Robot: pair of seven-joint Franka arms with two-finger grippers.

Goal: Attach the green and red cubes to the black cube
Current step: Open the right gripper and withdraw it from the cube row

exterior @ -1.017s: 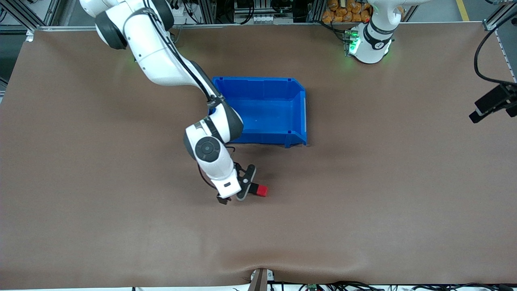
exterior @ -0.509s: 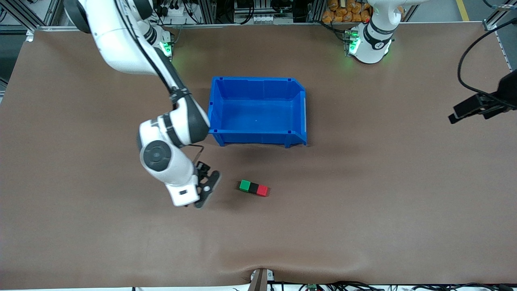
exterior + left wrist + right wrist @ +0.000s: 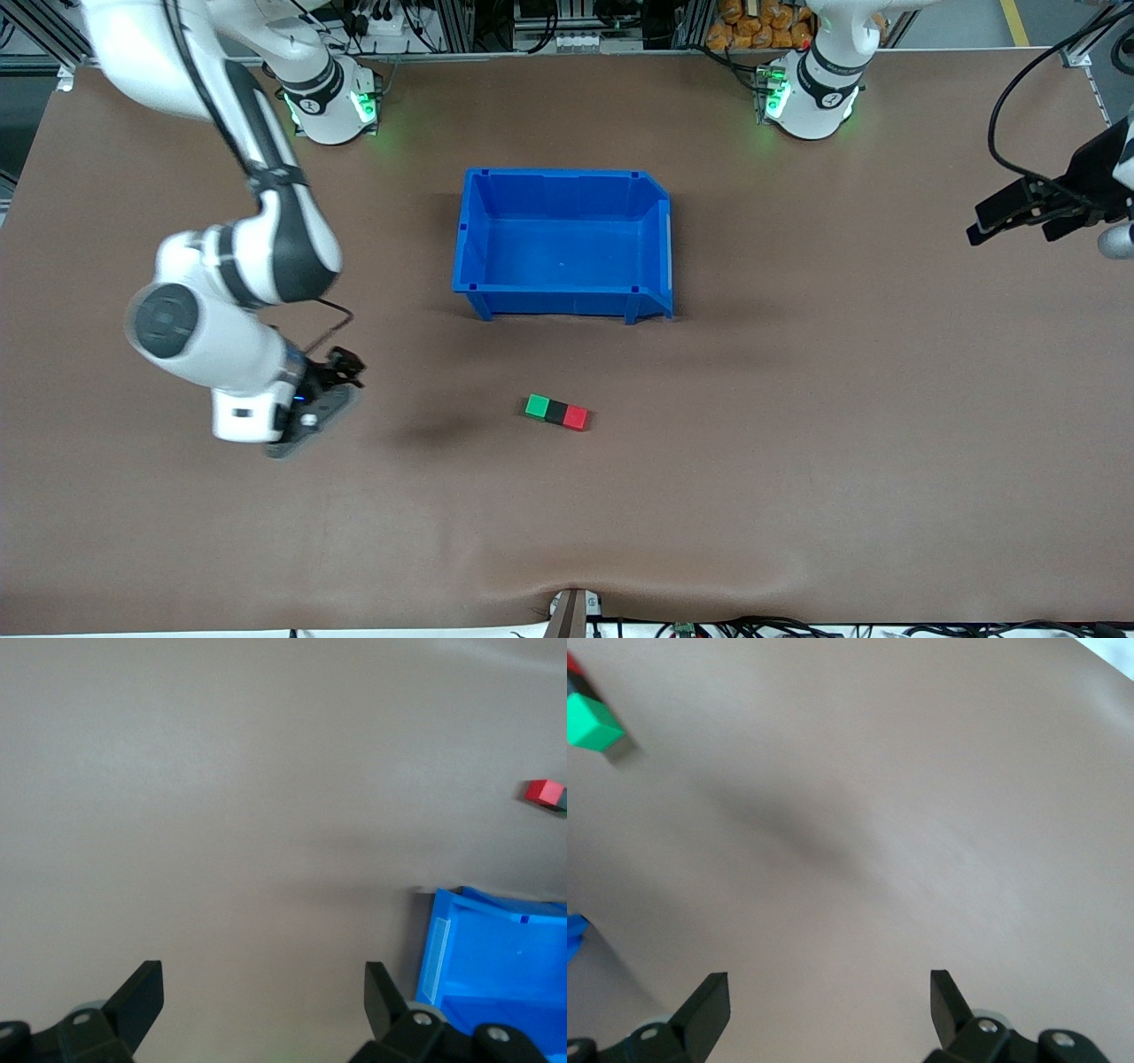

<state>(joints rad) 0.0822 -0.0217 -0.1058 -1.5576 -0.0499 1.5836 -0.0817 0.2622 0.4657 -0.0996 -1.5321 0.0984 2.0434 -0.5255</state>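
Nearest the front camera, the three small cubes lie in one short row on the brown counter (image 3: pixel 797 461), touching side to side: the green cube (image 3: pixel 537 407) at the right arm's end of the row, the black cube (image 3: pixel 556 412) in the middle, and the red cube (image 3: pixel 577 417) at the left arm's end. No claw touches them. The right claw (image 3: pixel 306 416) hangs over bare counter toward the right arm's end, well apart from the row, with the green cube the closest of the three to it; its fingers (image 3: pixel 709 1005) stand wide apart and hold nothing. Farther from the camera than the row sits the blue bin (image 3: pixel 651 244), with no cubes in it. The left claw (image 3: pixel 1005 217) is up over the counter's edge at the left arm's end, well away from bin and cubes alike; its fingers (image 3: pixel 383 997) are also spread wide and empty, and its wrist view catches the bin's corner and the red cube.
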